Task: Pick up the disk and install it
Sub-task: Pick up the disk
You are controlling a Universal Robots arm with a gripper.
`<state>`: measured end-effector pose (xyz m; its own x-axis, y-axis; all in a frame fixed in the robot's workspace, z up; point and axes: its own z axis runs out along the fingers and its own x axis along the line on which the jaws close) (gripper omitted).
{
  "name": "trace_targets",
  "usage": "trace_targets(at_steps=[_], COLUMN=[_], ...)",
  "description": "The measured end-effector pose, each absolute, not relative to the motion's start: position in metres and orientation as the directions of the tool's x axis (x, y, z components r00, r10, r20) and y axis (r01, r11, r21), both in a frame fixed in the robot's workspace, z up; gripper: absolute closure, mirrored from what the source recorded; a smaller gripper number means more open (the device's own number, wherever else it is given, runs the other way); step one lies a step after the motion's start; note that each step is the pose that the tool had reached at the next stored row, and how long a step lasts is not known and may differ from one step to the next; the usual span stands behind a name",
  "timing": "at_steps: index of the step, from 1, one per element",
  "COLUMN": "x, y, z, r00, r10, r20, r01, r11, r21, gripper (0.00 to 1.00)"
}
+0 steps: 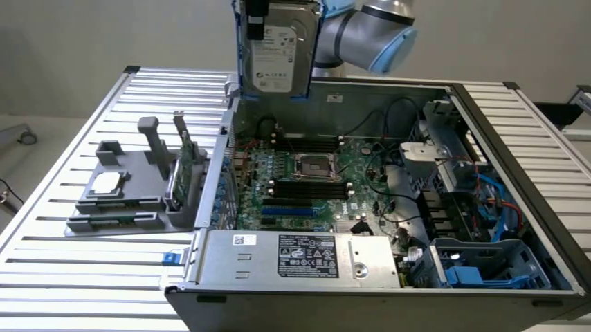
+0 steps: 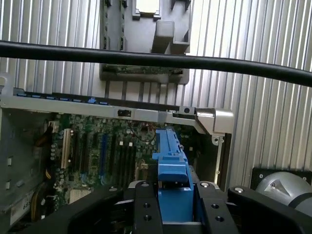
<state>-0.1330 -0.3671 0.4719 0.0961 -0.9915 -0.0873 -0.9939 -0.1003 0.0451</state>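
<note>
the pincer (image 2: pixel 173 197) was closed partway, its two black fingers (image 2: pixel 146 207) pressed on either side of the disk (image 1: pixel 277 50), gripping it by the blue carrier rail (image 2: pixel 171 163). the disk hung straight below the pincer, on edge, its white label toward the exterior cam, clear of everything under it. beneath pincer & disk lay the open pc case (image 1: pixel 517 131), w/ the motherboard (image 1: pixel 305 169) apparently under the disk's lower end. the blue drive cage (image 1: pixel 489 266) sat well apart from the pincer, far down & toward the exterior view's right, in the case corner near the power supply (image 1: pixel 305 256). the grey parts stand (image 1: pixel 129 194), w/ a green card (image 1: pixel 187 162) & a small silver square (image 1: pixel 109 183), was below the pincer & off to the exterior view's left, on the slatted table (image 1: pixel 55 277).

step in hand, by the look of it: pickup done, disk carried above the case, install not yet done. seating it would prob. call for bringing the disk across to the cage, turning it so the rails line up w/ the cage slots, then a straight, gentle push w/o snagging the loose wires near that corner.
</note>
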Motion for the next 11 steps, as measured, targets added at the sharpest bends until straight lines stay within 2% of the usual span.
trace_targets(at_steps=[11], x=[-0.092], y=[-0.392], z=[0.489], r00=[0.096], r10=[-0.992], r20=[-0.087], r01=[-0.994], r11=[-0.1], r21=[0.045], gripper=[0.68])
